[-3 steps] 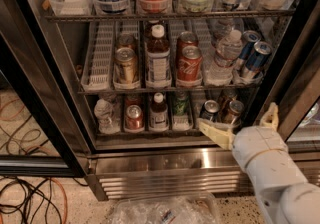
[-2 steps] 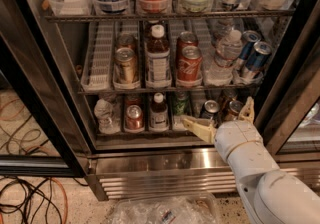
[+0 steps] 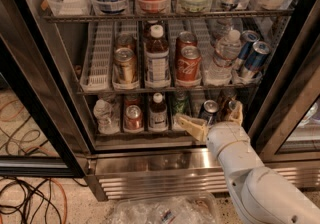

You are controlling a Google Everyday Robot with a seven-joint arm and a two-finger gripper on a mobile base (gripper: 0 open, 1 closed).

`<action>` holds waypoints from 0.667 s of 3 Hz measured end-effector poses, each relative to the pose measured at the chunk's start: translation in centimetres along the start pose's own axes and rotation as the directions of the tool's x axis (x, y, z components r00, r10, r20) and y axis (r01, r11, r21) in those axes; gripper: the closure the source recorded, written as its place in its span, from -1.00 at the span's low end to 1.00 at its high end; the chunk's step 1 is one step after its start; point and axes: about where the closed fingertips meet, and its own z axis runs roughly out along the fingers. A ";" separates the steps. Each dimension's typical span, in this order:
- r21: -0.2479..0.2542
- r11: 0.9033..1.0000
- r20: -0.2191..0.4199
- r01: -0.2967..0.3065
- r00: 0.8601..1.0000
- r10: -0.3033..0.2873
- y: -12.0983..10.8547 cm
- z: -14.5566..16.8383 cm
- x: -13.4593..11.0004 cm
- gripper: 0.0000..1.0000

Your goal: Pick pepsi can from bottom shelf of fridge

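1. the claw point(image 3: 214, 119) is at the front of the fridge point(image 3: 150, 167), level with the bottom shelf point(image 3: 125, 139), towards its right end.
2. its jaws are spread wide, one finger point(image 3: 192, 127) left of the pepsi can point(image 3: 207, 111) and the other to its right; whether either touches the can i cannot tell.
3. the pepsi can stands upright on the bottom shelf, between the fingers.
4. left of it on the same shelf stand a green can point(image 3: 181, 104), a bottle point(image 3: 158, 113) and a red can point(image 3: 133, 117).
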 end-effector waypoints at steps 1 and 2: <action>-0.022 1.000 -0.013 0.005 1.000 -0.005 0.3 0.5 0.4 -1.00; -0.020 1.000 -0.014 0.011 1.000 -0.011 -0.3 0.3 2.8 -1.00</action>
